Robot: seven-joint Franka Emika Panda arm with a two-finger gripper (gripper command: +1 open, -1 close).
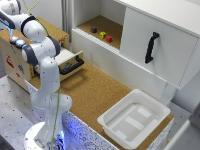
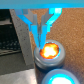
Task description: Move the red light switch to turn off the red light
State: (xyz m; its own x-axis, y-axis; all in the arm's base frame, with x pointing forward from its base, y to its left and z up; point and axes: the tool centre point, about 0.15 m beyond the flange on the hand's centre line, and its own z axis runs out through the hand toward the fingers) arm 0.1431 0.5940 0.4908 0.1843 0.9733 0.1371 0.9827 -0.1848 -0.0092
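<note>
wrist view: red light [image 2: 50, 51] glowing.

Cork desktop [image 1: 95, 92] lies open — white bin [image 1: 134, 117] and open drawer [image 1: 69, 61] flank it.

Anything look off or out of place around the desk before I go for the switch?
Nothing looks spilled or damaged. The drawer below the shelf stands pulled open. Three small blocks sit loose on the shelf. The white bin rests on the cork desktop near its edge. In the wrist view the red light glows, right under the gripper.
</note>
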